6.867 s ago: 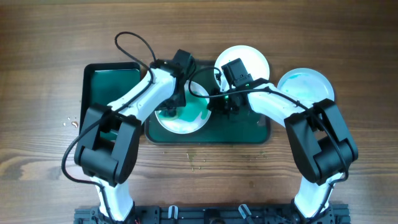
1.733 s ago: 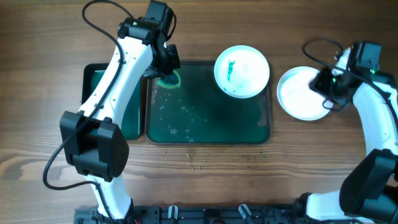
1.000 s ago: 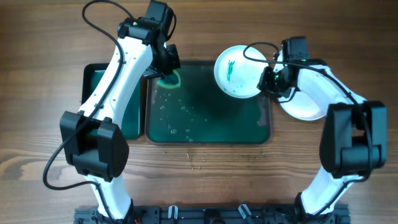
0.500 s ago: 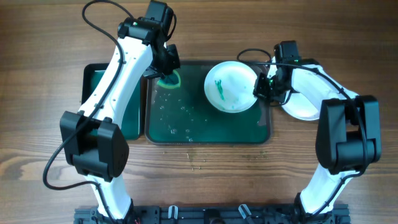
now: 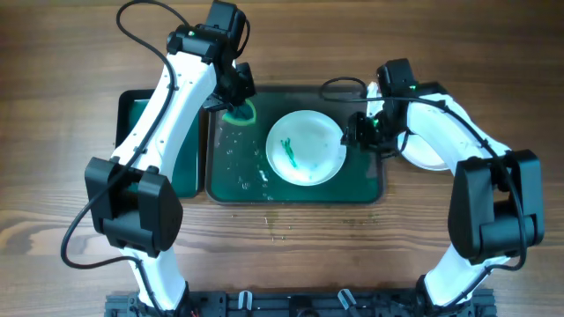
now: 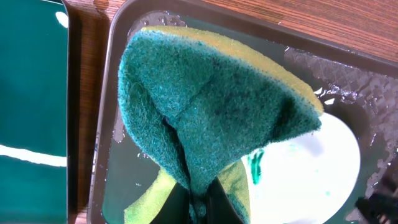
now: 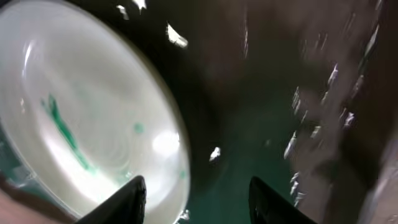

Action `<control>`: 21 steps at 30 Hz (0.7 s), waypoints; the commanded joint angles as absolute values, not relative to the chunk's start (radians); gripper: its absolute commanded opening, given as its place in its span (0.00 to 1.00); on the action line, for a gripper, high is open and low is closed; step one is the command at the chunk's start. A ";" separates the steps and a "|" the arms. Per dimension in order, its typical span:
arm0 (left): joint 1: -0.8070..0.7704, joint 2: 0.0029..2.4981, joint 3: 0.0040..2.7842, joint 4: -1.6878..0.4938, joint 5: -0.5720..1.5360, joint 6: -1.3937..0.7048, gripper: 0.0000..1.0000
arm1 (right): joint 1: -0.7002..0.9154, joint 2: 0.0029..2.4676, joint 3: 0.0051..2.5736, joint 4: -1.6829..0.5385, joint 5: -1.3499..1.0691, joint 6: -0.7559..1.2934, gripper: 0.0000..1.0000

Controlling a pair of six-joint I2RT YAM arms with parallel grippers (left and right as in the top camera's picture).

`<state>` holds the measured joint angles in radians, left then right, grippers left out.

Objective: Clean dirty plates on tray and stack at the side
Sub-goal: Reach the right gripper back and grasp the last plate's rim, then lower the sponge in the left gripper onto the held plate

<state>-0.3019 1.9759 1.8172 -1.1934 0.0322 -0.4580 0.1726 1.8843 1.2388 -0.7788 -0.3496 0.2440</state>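
Note:
A white plate (image 5: 306,150) with a teal smear lies flat in the middle of the dark green tray (image 5: 370,189). My right gripper (image 5: 357,134) hovers at its right rim, open; in the right wrist view the plate (image 7: 81,112) edge lies between the spread fingers (image 7: 134,196) over the wet tray (image 7: 249,137). My left gripper (image 5: 236,95) is at the tray's back left corner, shut on a green and yellow sponge (image 5: 239,113). The sponge (image 6: 211,106) fills the left wrist view, with the plate (image 6: 317,168) to its right. Another white plate (image 5: 421,151) sits on the table right of the tray, partly under my right arm.
A smaller green tray (image 5: 145,123) lies against the big tray's left side. Water drops (image 5: 238,154) dot the big tray's left half. Bare wooden table (image 5: 282,255) surrounds the trays; small crumbs lie in front of the big tray.
My right gripper dragged the smeared plate from the tray's back right corner to its middle, then opened its jaws. The left arm rose and moved a little, carrying the sponge.

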 commanded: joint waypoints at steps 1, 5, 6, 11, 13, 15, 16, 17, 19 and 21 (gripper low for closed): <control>-0.302 1.979 1.833 -1.190 0.044 -0.450 0.04 | 0.173 1.895 1.242 -0.715 -0.269 0.144 0.47; -0.302 1.979 1.833 -1.190 0.044 -0.450 0.04 | 0.181 1.932 1.242 -0.700 -0.393 0.094 0.40; -0.302 1.979 1.833 -1.190 0.044 -0.450 0.04 | 0.191 1.942 1.242 -0.696 -0.421 0.069 0.40; -0.302 1.979 1.833 -1.190 0.044 -0.450 0.04 | 0.243 1.955 1.242 -0.663 -0.421 -0.008 0.39; -0.302 1.979 1.833 -1.190 0.044 -0.450 0.04 | 0.266 1.964 1.242 -0.643 -0.370 -0.003 0.40; -0.302 1.979 1.833 -1.190 0.044 -0.450 0.04 | 0.284 1.975 1.242 -0.622 -0.319 0.004 0.39; -0.302 1.979 1.833 -1.190 0.044 -0.450 0.04 | 0.289 1.979 1.242 -0.615 -0.303 0.006 0.38; -0.302 1.979 1.833 -1.190 0.044 -0.450 0.04 | 0.294 1.987 1.242 -0.604 -0.275 0.013 0.38; -0.302 1.979 1.833 -1.190 0.044 -0.450 0.04 | 0.297 1.999 1.242 -0.583 -0.201 0.059 0.35; -0.302 1.979 1.833 -1.190 0.044 -0.450 0.04 | 0.297 2.005 1.242 -0.570 -0.194 0.062 0.32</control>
<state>-0.3019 1.9759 1.8172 -1.1931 0.0326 -0.4580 0.2981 1.9724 1.2388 -0.5919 -0.2977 0.0353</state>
